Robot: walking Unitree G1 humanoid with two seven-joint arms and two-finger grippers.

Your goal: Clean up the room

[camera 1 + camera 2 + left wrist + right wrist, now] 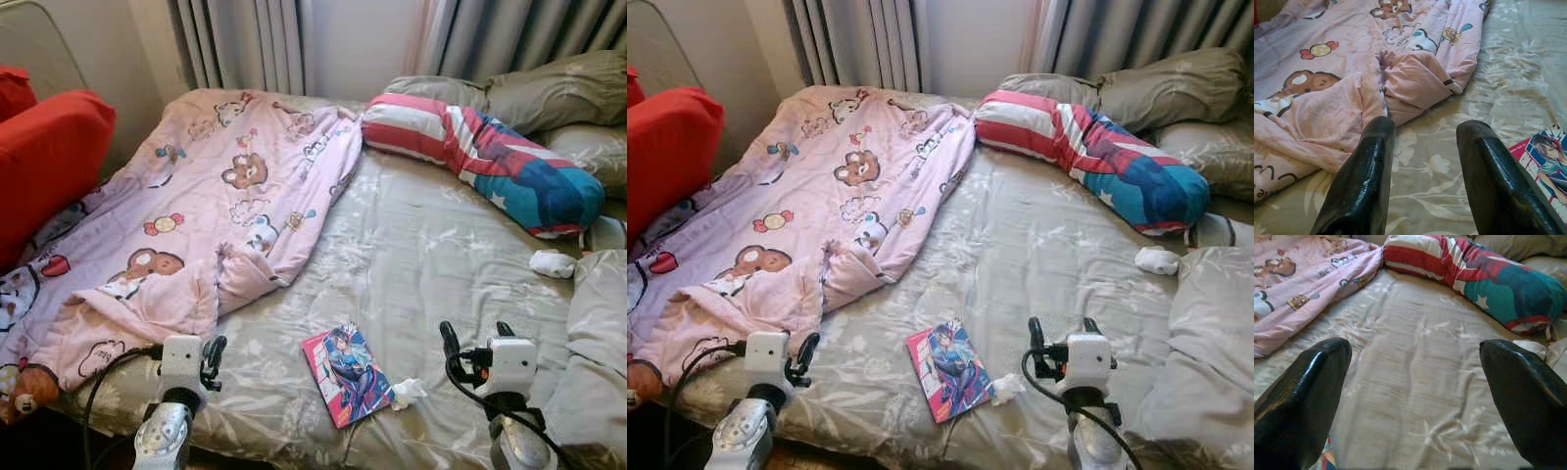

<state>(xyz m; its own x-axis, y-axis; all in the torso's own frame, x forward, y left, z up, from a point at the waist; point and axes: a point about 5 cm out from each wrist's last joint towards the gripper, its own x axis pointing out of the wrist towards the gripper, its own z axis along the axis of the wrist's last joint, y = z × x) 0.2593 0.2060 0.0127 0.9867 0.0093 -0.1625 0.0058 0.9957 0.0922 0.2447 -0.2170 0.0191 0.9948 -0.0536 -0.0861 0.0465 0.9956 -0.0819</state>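
A comic book (pixel 348 374) with a pink cover lies on the grey flowered bed sheet (pixel 431 245) near the front edge, a crumpled white tissue (pixel 408 393) touching its right side. A second white wad (pixel 552 262) lies at the right by the striped pillow. A pink bear-print blanket (pixel 196 215) is rumpled over the bed's left half. My left gripper (pixel 212 358) hovers open over the front edge, left of the book and beside the blanket's folded corner (pixel 1415 78). My right gripper (pixel 475 343) hangs open to the right of the book, nothing between its fingers (pixel 1303 391).
A long red, white and blue pillow (pixel 490 157) lies across the head of the bed, grey pillows (pixel 549 93) behind it. A red cushion (pixel 44 157) stands at the left. A bundled grey duvet (pixel 598 333) fills the right edge. Curtains (pixel 245 44) hang behind. A bear printed on the blanket shows at bottom left.
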